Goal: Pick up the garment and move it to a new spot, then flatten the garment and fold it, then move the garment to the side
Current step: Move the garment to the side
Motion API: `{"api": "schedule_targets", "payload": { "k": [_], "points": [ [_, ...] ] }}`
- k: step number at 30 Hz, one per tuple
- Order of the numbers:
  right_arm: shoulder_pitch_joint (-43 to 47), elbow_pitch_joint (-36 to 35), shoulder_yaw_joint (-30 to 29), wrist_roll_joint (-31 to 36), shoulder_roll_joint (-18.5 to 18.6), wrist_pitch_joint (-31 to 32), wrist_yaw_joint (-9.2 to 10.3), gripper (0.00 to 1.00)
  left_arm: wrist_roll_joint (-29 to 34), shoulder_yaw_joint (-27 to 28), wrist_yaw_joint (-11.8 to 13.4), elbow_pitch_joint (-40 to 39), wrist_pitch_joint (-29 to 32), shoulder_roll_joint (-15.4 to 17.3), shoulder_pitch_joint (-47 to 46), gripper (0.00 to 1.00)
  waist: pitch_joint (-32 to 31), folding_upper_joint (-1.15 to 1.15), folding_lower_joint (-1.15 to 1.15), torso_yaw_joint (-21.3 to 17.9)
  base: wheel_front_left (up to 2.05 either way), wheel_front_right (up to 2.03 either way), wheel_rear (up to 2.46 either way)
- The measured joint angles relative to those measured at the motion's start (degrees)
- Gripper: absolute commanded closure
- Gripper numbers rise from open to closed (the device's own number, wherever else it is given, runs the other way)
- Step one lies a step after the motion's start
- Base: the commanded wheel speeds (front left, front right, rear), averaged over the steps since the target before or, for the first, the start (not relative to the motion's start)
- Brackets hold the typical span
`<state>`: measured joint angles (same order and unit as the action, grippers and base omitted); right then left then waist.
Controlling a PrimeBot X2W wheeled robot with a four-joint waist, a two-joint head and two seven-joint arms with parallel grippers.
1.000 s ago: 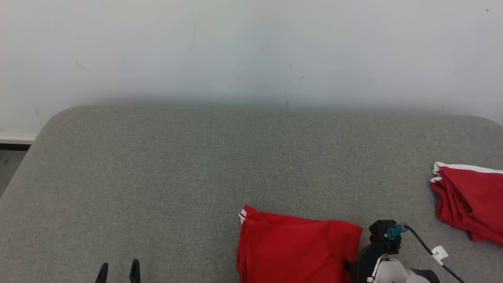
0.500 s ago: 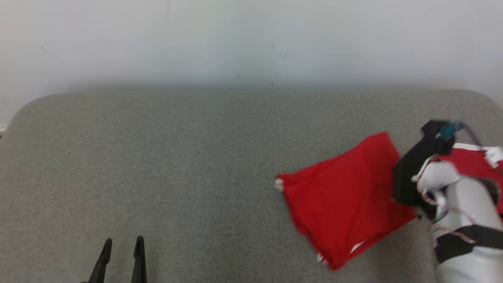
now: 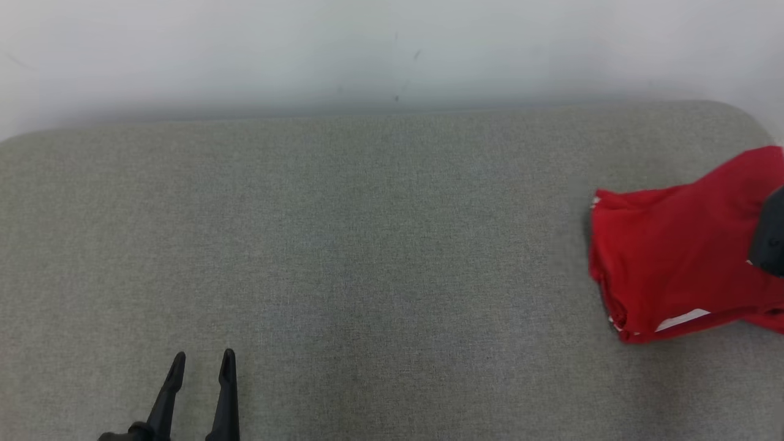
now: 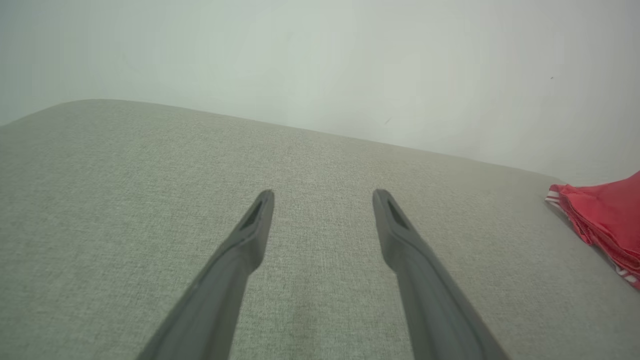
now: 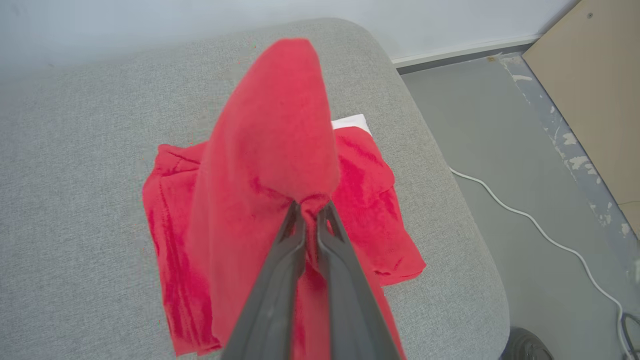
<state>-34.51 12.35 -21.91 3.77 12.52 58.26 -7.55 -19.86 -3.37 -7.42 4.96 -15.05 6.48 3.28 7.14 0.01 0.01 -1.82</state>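
1. At the cushion's right end, the right gripper [image 5: 311, 207] is clenched on the garment [image 5: 270, 130], both fingers pinched tight on a bunched fold of red fabric.
2. From that pinch the garment rises in a rounded peak toward the wrist camera and drapes down the left of the fingers in that view. Whether its lower edge touches what lies beneath cannot be told.
3. Under it, a second red cloth [image 5: 370, 200] lies flat on the cushion [image 5: 75, 175], close to the rounded corner. A white strip [image 5: 350, 121] shows at its far edge.
4. Seen from the head, the garment [image 3: 674, 257] is at the far right, cut off by the frame edge, with a white stripe near its lower hem. A dark part of the right arm [image 3: 773, 236] overlaps it.
5. Low on the left of the head view, the left gripper [image 3: 204, 355] is released. Its fingers are spread with nothing between them, above bare cushion and well apart from the garment.
6. The left wrist view shows those fingers parted over the grey weave, with a red bundle [image 4: 605, 215] with a white-striped edge far to the right. Which of the two red pieces it is cannot be told.
7. Behind the cushion stands a pale wall [image 3: 367, 49].
8. Beyond the cushion's corner, a white cable [image 5: 525, 215] runs across grey floor [image 5: 490, 125], near a tan board [image 5: 590, 75].
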Motion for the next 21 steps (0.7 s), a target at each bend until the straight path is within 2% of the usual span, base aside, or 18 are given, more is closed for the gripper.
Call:
{"api": "schedule_targets", "payload": {
  "k": [5,8,15,21],
  "points": [
    [0.55,-1.54,-2.27,1.79,2.08,0.03,0.00,1.00,-0.24,-0.54,0.00,0.04,0.00,0.76,-1.02,0.00,1.43,0.00,0.00,0.05,0.00,0.00,0.00],
    [0.74,-0.47,-3.12,3.89,5.20,-1.85,0.00,1.00,-0.35,-1.27,0.00,0.12,0.00,1.26,-2.09,0.00,2.60,0.00,0.00,0.37,0.00,0.00,0.00],
    [0.80,4.89,0.25,9.10,13.89,-8.73,-0.01,1.00,-0.49,-3.18,0.00,0.24,0.00,2.99,-4.21,0.00,5.80,0.00,0.00,1.48,0.00,0.00,0.00],
    [1.02,9.13,1.33,10.66,18.09,-13.30,-0.01,1.00,-0.85,-4.54,0.00,0.31,0.00,3.71,-6.19,0.00,8.49,0.00,0.00,2.57,0.00,0.00,0.00]
  ]
}}
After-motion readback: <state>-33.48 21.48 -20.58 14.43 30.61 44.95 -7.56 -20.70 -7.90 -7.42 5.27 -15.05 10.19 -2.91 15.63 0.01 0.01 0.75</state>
